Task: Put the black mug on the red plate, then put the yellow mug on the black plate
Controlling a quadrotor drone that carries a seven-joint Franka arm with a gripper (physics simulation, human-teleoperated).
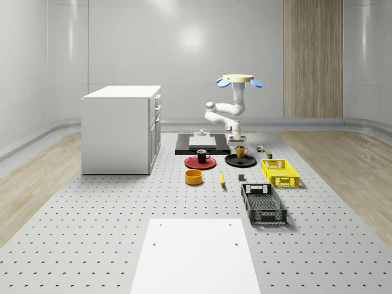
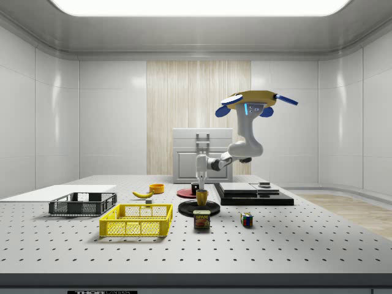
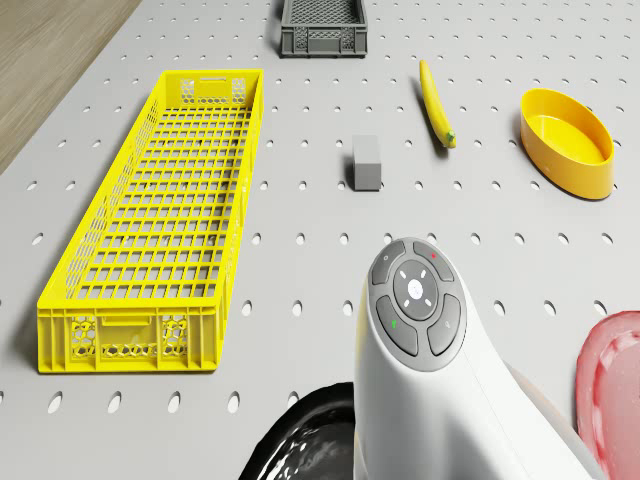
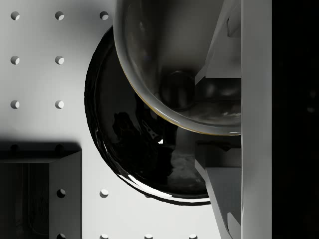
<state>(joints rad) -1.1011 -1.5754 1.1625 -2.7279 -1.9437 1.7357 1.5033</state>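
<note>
The black mug (image 1: 203,155) stands on the red plate (image 1: 191,163). Beside it, the yellow mug (image 1: 241,151) stands upright on the black plate (image 1: 248,162); its dark inside (image 4: 174,59) sits over the glossy plate (image 4: 124,134) in the wrist view. My gripper (image 1: 237,144) points straight down onto the yellow mug (image 2: 202,198). It is open, with one finger (image 4: 224,45) inside the rim and the other finger (image 4: 224,199) outside, a gap on each side of the wall. The drone (image 1: 239,79) hovers high behind the two plates.
A yellow crate (image 1: 280,172) and a black crate (image 1: 263,203) lie to the whole-scene view's right of the plates. In front are a yellow bowl (image 1: 193,177), a banana (image 1: 222,178) and a grey block (image 3: 366,162). A white cabinet (image 1: 121,128) stands left; a black slab (image 1: 202,147) lies behind.
</note>
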